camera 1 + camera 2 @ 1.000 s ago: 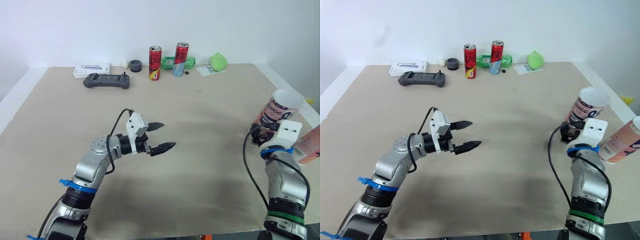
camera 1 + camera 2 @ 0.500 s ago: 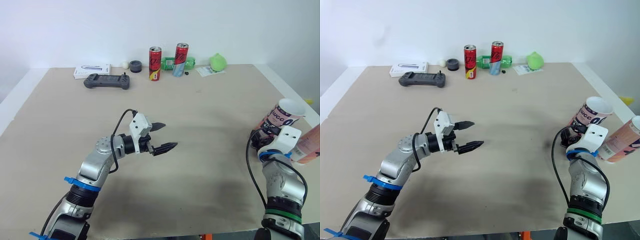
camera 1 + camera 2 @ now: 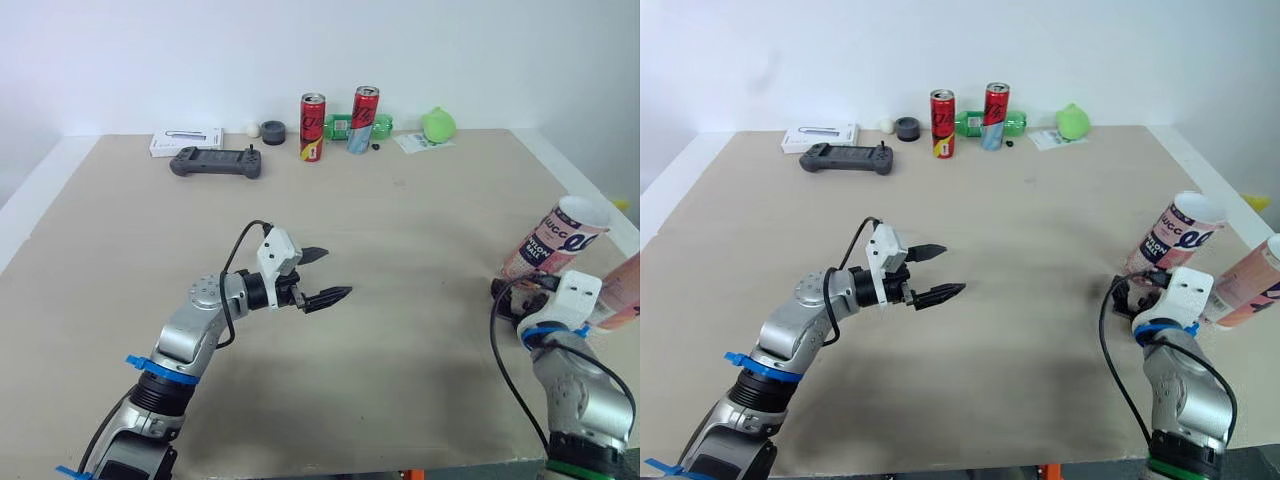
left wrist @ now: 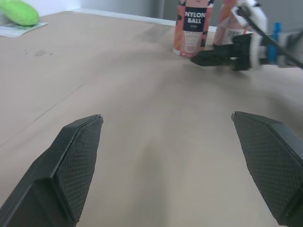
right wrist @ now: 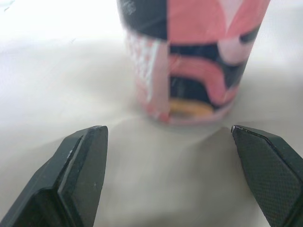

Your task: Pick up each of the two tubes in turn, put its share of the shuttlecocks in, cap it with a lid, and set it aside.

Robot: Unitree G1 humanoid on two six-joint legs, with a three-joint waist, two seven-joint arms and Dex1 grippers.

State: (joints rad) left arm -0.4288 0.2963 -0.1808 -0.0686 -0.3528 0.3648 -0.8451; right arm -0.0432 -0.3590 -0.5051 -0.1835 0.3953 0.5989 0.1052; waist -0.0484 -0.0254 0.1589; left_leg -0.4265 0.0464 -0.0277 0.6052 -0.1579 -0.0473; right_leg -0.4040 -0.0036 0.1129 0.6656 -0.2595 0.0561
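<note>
Two pink-and-black tubes stand near the table's right edge: one with a white top [image 3: 555, 242] and a second [image 3: 622, 290] beyond it at the frame edge. My right gripper [image 3: 508, 293] rests low on the table just in front of the first tube's base, open. In the right wrist view this tube [image 5: 189, 56] stands beyond the spread fingertips, touching neither. My left gripper [image 3: 335, 272] hovers over the table's middle, open and holding nothing. The left wrist view looks across at both tubes [image 4: 193, 27] and the right gripper [image 4: 210, 56].
Along the back edge sit a white box [image 3: 186, 142], a black game controller [image 3: 215, 161], two red cans [image 3: 312, 127], a green bottle [image 3: 350, 125], a green ball [image 3: 437, 124] and a small dark cap [image 3: 272, 131]. The table's right edge [image 3: 590, 190] runs close behind the tubes.
My right gripper has drawn back from the first tube toward the near edge and sunk lower; the tube stands free. The left gripper has barely shifted.
</note>
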